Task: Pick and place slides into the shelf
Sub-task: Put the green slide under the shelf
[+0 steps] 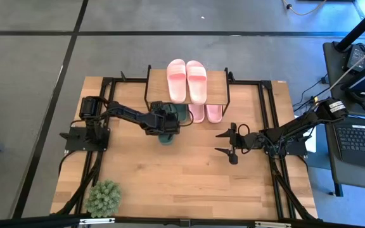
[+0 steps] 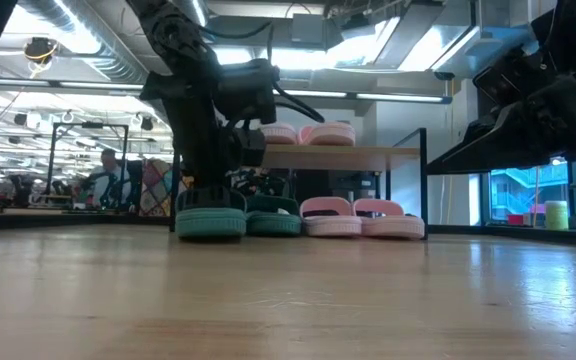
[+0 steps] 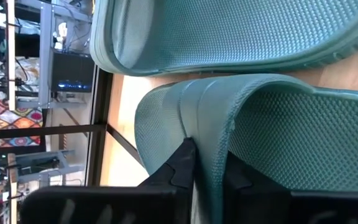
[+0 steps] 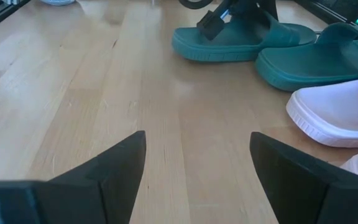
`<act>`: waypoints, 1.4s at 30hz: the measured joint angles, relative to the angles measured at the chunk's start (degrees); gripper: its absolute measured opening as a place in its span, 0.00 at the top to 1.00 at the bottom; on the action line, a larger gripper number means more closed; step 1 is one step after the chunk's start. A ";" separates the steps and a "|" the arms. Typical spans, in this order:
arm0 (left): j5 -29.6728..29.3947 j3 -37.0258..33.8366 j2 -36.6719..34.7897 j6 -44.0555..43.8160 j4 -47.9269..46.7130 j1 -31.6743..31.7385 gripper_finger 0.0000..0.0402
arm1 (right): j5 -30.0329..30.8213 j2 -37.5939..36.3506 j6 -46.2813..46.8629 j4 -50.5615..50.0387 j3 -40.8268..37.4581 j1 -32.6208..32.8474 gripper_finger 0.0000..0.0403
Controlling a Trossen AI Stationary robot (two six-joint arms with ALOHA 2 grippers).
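Tabletop (image 1: 170, 177): pale wood planks, smooth, with a soft sheen in the low view. Shelf (image 1: 217, 79): light wooden top board on thin black metal legs. Green slides (image 4: 241, 40): matt foam, footbed finely dimpled, ribbed at the sole edge. Pink slides (image 1: 187, 79): smooth matt foam. Right pincer (image 4: 197, 168): matt black plastic fingers. Plant (image 1: 103, 197): fuzzy green.

Two slides (image 1: 187, 80) atop shelf (image 1: 217, 79), four beneath.
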 joint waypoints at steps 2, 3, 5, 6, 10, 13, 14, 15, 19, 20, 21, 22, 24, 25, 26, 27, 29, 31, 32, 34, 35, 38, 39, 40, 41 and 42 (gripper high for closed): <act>0.06 0.00 0.00 -0.02 0.00 0.00 0.92 | 0.00 0.00 0.00 0.00 -0.01 0.00 0.29; 0.08 0.00 0.00 0.04 0.02 -0.02 0.91 | 0.00 0.00 0.00 -0.01 0.00 0.00 0.29; 0.16 0.00 0.00 0.09 0.02 -0.02 0.90 | -0.01 0.00 0.01 -0.02 0.00 0.00 0.29; 0.19 0.00 0.00 0.09 0.02 -0.02 0.89 | 0.00 0.00 0.02 -0.02 0.00 -0.01 0.29; 0.28 0.00 0.02 0.09 0.02 -0.02 0.85 | 0.00 0.00 0.02 -0.02 0.00 0.00 0.29; 0.28 -0.01 0.02 0.11 0.02 -0.11 0.80 | 0.00 0.00 0.02 -0.02 0.00 -0.01 0.29; 0.30 -0.02 0.02 0.11 0.02 -0.11 0.78 | 0.00 0.00 0.02 -0.02 0.00 0.00 0.29; 0.32 -0.02 0.04 0.10 0.04 -0.11 0.76 | -0.01 0.00 0.02 -0.02 0.00 -0.01 0.29; 0.52 -0.02 0.04 0.16 0.02 -0.12 0.68 | 0.00 0.00 0.02 -0.02 0.00 -0.02 0.29; 0.85 -0.02 0.04 0.16 0.02 -0.18 0.66 | 0.00 0.00 0.03 -0.02 0.00 -0.01 0.29; 1.36 -0.02 -0.05 0.16 0.02 -0.22 0.64 | 0.00 0.00 0.04 -0.02 0.00 -0.01 0.29; 1.94 -0.02 -0.20 0.14 -0.02 -0.22 0.62 | 0.00 0.00 0.04 -0.03 0.00 0.00 0.29; 2.35 -0.02 -0.52 -0.39 -0.13 -0.22 0.58 | -0.01 0.00 0.04 -0.02 0.00 0.00 0.29; 2.45 -0.07 -0.73 -0.92 -0.26 -0.22 0.56 | 0.00 0.00 0.04 -0.02 0.00 0.00 0.29; 2.56 -0.09 -1.01 -1.52 -0.43 -0.22 0.55 | 0.00 0.00 0.04 -0.02 0.00 -0.02 0.29; 3.02 -0.09 -1.45 -1.66 -0.60 -0.22 0.54 | 0.00 0.00 0.06 -0.04 0.00 0.00 0.29; 4.88 -0.09 -2.23 -1.70 -0.70 -0.20 0.53 | 0.00 0.00 0.72 -0.04 0.00 -0.01 0.29; 7.27 -0.09 -2.76 -1.74 -0.89 -0.17 0.53 | 0.00 0.00 1.33 -0.07 0.00 -0.02 0.29; 8.22 -0.09 -2.91 -1.76 -0.76 -0.20 0.53 | 0.00 0.00 1.33 -0.09 0.00 0.00 0.29; 9.34 -0.09 -2.95 -1.81 -0.81 -0.22 0.52 | 0.00 0.00 1.31 -0.19 0.00 -0.01 0.29; 9.62 -0.08 -2.95 -1.81 -0.89 -0.21 0.52 | 0.00 0.00 1.31 -0.25 0.00 -0.02 0.29; 9.94 -0.07 -2.95 -1.83 -1.01 -0.20 0.52 | -0.02 0.00 1.33 -0.33 0.00 -0.01 0.29; 10.00 -0.07 -2.95 -1.85 -1.01 -0.20 0.52 | -0.01 0.00 1.33 -0.33 0.00 -0.01 0.29; 10.04 -0.04 -2.95 -1.85 -1.02 -0.20 0.52 | -0.01 0.00 1.33 -0.33 0.00 -0.01 0.29; 10.07 -0.04 -2.95 -1.84 -1.05 -0.20 0.52 | 0.00 0.00 1.33 -0.32 0.00 -0.01 0.29; 10.10 -0.02 -2.95 -1.85 -1.07 -0.20 0.52 | 0.00 0.00 1.33 -0.32 0.00 -0.01 0.29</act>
